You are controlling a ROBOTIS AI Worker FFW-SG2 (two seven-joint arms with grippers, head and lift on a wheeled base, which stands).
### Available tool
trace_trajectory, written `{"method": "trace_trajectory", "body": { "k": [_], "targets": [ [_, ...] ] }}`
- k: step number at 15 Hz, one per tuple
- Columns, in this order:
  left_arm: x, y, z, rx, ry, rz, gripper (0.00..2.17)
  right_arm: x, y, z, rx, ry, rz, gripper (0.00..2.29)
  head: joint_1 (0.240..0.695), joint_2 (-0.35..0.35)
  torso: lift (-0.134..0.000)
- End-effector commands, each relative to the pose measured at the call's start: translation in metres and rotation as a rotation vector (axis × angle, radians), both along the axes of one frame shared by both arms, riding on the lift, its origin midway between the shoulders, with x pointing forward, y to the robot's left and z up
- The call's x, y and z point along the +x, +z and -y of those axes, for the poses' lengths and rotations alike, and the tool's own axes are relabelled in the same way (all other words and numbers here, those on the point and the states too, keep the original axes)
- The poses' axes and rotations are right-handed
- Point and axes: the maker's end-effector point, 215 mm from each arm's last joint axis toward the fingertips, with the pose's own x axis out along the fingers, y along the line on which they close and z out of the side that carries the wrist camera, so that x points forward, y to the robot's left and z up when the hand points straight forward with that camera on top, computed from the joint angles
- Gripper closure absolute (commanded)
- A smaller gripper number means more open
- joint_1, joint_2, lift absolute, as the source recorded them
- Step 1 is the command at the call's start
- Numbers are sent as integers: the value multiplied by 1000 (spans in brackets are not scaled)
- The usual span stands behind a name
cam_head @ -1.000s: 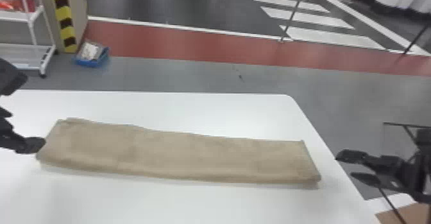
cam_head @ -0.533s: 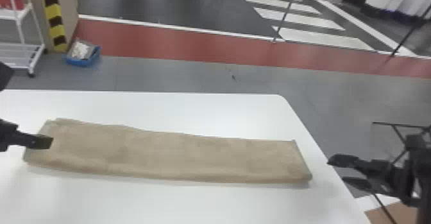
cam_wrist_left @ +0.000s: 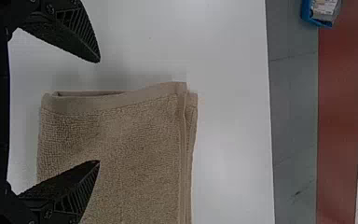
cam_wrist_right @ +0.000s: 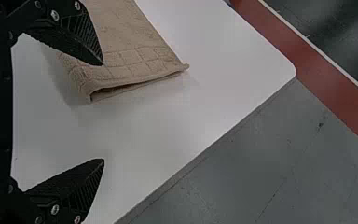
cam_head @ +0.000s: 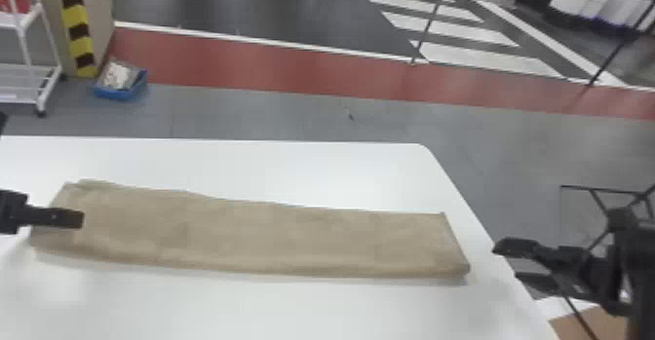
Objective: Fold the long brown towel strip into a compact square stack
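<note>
I have the right gripper (cam_wrist_right: 103, 112) beside the right edge of the white worktop (cam_head: 234, 310), its fingers spread and empty. The left gripper (cam_wrist_left: 97, 111) is at the left end of the brown towel strip (cam_head: 268, 236), fingers likewise apart, one over the terry cloth and one beyond the hem; contact I cannot tell. The strip lies flat across the worktop, its layers visible at both ends. I judge the step in hand to be the first crosswise fold: I next need to close the left fingers on every layer, then carry that end inward. Beyond, a blue bin (cam_head: 122, 90) sits on the floor.
</note>
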Motion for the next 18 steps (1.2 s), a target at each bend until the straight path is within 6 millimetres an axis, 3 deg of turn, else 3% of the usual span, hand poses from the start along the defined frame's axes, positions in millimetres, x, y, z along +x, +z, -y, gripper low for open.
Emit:
{"method": "trace_trajectory", "body": {
  "k": [1, 6, 8, 12, 15, 18],
  "targets": [
    [1, -6, 2, -18, 2, -22, 151, -1, -1, -1, 3, -1, -3, 164, 695, -350, -124],
    [4, -17, 16, -102, 1, -79, 221, -4, -4, 0, 7, -6, -8, 164, 695, -350, -124],
    [4, -17, 20, -111, -8, -83, 545, -5, -5, 0, 7, -7, -9, 164, 695, -350, -124],
    [-1, -19, 20, -142, -14, -96, 1713, -5, -6, 0, 11, -9, -12, 164, 695, -350, -124],
    [-6, -16, 21, -168, -23, -84, 1885, -7, -11, -1, 18, -10, -22, 164, 695, -350, -124],
    [-15, -1, 1, -182, -15, -32, 1889, -8, -11, 0, 19, -12, -24, 164, 695, -350, -124]
  ]
}}
